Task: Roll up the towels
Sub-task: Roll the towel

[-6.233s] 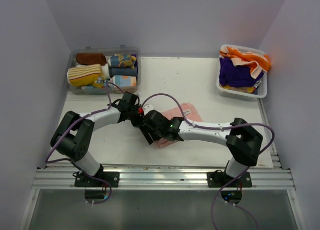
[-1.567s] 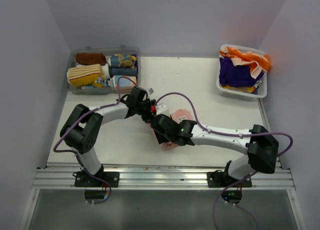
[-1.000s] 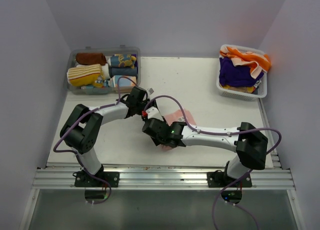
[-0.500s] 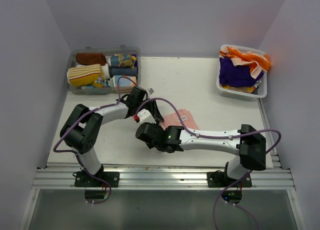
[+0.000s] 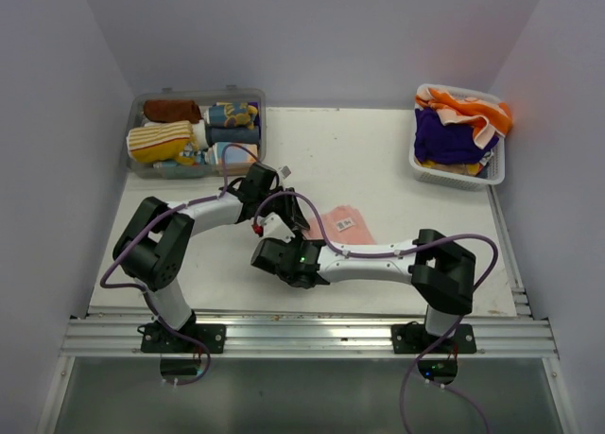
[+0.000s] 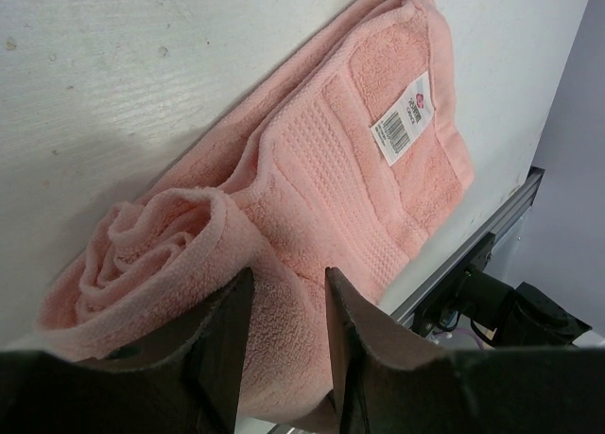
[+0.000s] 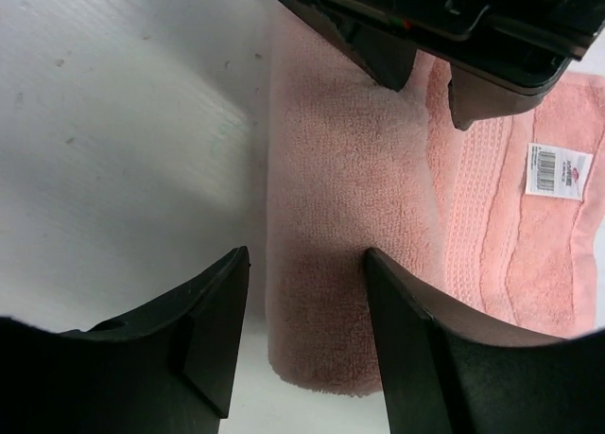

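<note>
Rolling was half done on the pink towel [image 5: 344, 224], toward the tabletop's [image 5: 378, 150] near edge: right gripper [image 7: 304, 264] gaped empty astride the roll, left gripper [image 6: 286, 285] sat half-open on it, any pinch impossible to tell; finishing would likely need rolling toward the label [image 7: 560, 169]

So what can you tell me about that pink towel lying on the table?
The pink towel is terry, with woven bands and a white barcode label. It lies on the table, partly rolled: one end is wound into a loose roll, the rest flat. The left gripper seems to press on the roll; the right gripper stands open over its end.
</note>
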`<move>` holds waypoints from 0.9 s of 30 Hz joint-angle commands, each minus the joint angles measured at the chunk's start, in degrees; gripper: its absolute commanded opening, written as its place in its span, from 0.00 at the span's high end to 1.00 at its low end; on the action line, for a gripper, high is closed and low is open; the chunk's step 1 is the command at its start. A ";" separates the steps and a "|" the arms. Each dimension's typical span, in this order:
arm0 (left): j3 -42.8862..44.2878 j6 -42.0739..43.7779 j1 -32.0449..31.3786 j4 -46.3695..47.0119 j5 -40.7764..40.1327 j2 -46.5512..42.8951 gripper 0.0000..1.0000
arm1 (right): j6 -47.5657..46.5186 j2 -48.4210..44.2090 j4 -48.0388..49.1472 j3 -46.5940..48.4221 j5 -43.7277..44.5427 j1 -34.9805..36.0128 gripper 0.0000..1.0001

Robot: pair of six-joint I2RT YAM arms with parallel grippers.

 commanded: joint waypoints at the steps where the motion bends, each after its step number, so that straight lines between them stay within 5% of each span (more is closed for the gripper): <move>1: -0.66 2.63 -0.15 -5.04 -2.98 -0.05 0.59 | 2.58 0.92 -1.43 -1.15 5.20 -0.61 0.43; 19: -0.66 2.89 -0.15 -4.78 -2.19 0.65 0.59 | 4.70 3.21 4.19 -8.18 5.83 -2.19 0.31; 22: -0.57 2.98 -0.24 -4.87 -2.10 0.65 0.59 | 3.99 3.73 6.73 -9.85 4.08 -4.38 0.37; 27: -0.05 3.59 -0.24 -5.13 -1.58 0.83 0.58 | 3.29 4.18 9.38 -11.87 2.14 -7.55 0.77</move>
